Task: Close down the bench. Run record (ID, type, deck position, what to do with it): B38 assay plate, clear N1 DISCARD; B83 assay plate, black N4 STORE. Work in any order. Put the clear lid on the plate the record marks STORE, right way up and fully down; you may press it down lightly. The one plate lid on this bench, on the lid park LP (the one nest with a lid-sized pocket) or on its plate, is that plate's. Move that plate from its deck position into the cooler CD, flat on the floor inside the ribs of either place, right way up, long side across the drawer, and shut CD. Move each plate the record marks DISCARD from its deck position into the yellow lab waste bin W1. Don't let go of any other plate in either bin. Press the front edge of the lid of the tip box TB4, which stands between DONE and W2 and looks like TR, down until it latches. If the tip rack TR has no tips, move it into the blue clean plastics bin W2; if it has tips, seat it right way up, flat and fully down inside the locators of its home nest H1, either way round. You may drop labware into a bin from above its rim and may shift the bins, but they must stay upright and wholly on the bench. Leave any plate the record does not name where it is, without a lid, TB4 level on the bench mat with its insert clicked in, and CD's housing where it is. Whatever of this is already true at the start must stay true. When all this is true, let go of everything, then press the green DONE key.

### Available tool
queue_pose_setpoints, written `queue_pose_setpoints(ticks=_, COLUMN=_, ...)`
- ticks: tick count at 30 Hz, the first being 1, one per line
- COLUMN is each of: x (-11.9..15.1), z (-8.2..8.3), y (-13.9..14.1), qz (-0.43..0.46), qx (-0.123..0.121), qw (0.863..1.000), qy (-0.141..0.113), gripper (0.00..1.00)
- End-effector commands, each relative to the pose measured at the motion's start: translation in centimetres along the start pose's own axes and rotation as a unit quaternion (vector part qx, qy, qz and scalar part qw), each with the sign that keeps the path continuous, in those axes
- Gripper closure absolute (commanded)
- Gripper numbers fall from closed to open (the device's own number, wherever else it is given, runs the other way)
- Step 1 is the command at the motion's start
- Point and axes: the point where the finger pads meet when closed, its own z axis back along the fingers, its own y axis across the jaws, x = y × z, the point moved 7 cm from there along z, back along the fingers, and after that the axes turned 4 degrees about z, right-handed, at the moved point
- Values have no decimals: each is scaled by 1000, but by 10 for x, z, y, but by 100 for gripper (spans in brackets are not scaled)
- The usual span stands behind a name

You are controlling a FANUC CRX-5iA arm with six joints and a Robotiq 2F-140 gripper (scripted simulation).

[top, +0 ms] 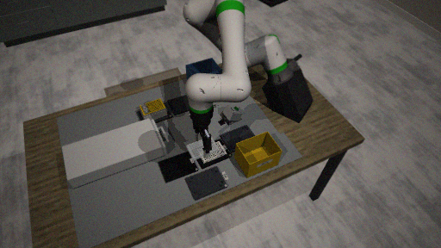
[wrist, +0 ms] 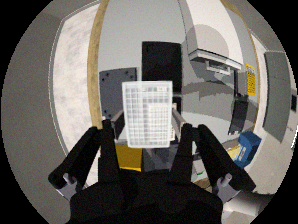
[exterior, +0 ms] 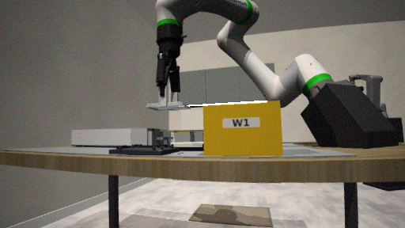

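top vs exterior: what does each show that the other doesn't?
Top only: the inside of the yellow bin, the blue bin behind the arm, the yellow-topped tip box, the dark nests on the mat.

Exterior only: the W1 label on the bin's front and the plate's height, well clear of the bench, near the bin rim's level.

Both: the claw shut on the clear plate, and the white cooler.

The only text I can read is "W1", in dark letters on a white label (exterior: 240, 122) at the middle of the side of the yellow bin (exterior: 221, 138) facing the exterior view.
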Motion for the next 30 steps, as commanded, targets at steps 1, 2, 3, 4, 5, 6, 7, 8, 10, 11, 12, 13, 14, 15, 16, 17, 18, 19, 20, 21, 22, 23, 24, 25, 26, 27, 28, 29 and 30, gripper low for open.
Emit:
queue_pose_setpoints(ticks=1, x=6, z=0, y=-3, qz=0, qx=0, qw=1000, qy=0, gripper=100)
queue_pose_setpoints(ticks=2, x=9, z=0, y=-4, qz=0, qx=0, qw=1000, qy=0, gripper=100)
queue_pose_setpoints(ticks=3, x=11, z=0, y=-5, qz=0, qx=0, qw=1000, qy=0, gripper=100)
queue_pose_setpoints(ticks=4, x=13, z=0, y=-6, qz=0, qx=0, qw=1000, qy=0, gripper=100)
queue_pose_setpoints(ticks=5, x=16, z=0, y=-7, qz=0, qx=0, qw=1000, qy=0, gripper=100)
queue_pose_setpoints(ticks=6, x=18, z=0, y=-8, qz=0, qx=0, qw=1000, qy=0, gripper=100)
queue_pose_setpoints(ticks=7, x=21, z=0, y=-9, qz=0, qx=0, qw=1000, qy=0, gripper=100)
queue_pose_setpoints(ticks=8, x=23, z=0, y=-11, qz=0, qx=0, qw=1000, qy=0, gripper=100)
queue_pose_setpoints(ticks=10, x=28, z=0, y=-13, qz=0, qx=0, qw=1000, qy=0, gripper=100)
queue_pose_setpoints(ticks=11, x=30, z=0, y=-14, qz=0, qx=0, qw=1000, qy=0, gripper=100)
queue_pose_setpoints(ticks=12, x=33, z=0, y=-15, qz=0, qx=0, qw=1000, qy=0, gripper=100)
queue_pose_setpoints(ticks=13, x=35, z=0, y=-16, qz=0, qx=0, qw=1000, qy=0, gripper=100)
queue_pose_setpoints(ticks=14, x=35, z=0, y=-16, qz=0, qx=0, qw=1000, qy=0, gripper=100)
queue_pose_setpoints(ticks=15, x=35, z=0, y=-16, qz=0, qx=0, qw=1000, qy=0, gripper=100)
queue_pose_setpoints(ticks=16, x=38, z=0, y=-17, qz=0, qx=0, qw=1000, qy=0, gripper=100)
queue_pose_setpoints(ticks=17, x=40, z=0, y=-18, qz=0, qx=0, qw=1000, qy=0, gripper=100)
queue_pose_setpoints(ticks=18, x=43, z=0, y=-19, qz=0, qx=0, qw=1000, qy=0, gripper=100)
queue_pose_setpoints(ticks=19, x=45, z=0, y=-20, qz=0, qx=0, qw=1000, qy=0, gripper=100)
queue_pose_setpoints(ticks=20, x=48, z=0, y=-21, qz=0, qx=0, qw=1000, qy=0, gripper=100)
queue_pose_setpoints(ticks=21, x=50, z=0, y=-23, qz=0, qx=0, qw=1000, qy=0, gripper=100)
queue_pose_setpoints(ticks=22, x=52, z=0, y=-24, qz=0, qx=0, qw=1000, qy=0, gripper=100)
queue_pose_setpoints(ticks=23, x=55, z=0, y=-25, qz=0, qx=0, qw=1000, qy=0, gripper=100)
queue_pose_setpoints(ticks=24, x=57, z=0, y=-26, qz=0, qx=0, qw=1000, qy=0, gripper=100)
queue_pose_setpoints(ticks=25, x=60, z=0, y=-27, qz=0, qx=0, qw=1000, qy=0, gripper=100)
queue_pose_setpoints(ticks=26, x=62, z=0, y=-28, qz=0, qx=0, qw=1000, qy=0, gripper=100)
queue_pose_setpoints(ticks=27, x=65, z=0, y=-29, qz=0, qx=0, qw=1000, qy=0, gripper=100)
queue_pose_setpoints(ticks=28, x=67, z=0, y=-30, qz=0, qx=0, qw=1000, qy=0, gripper=100)
queue_pose_setpoints(ticks=29, x=69, z=0, y=-31, qz=0, qx=0, qw=1000, qy=0, gripper=100)
queue_pose_setpoints(ticks=30, x=72, z=0, y=-32, qz=0, qx=0, qw=1000, qy=0, gripper=100)
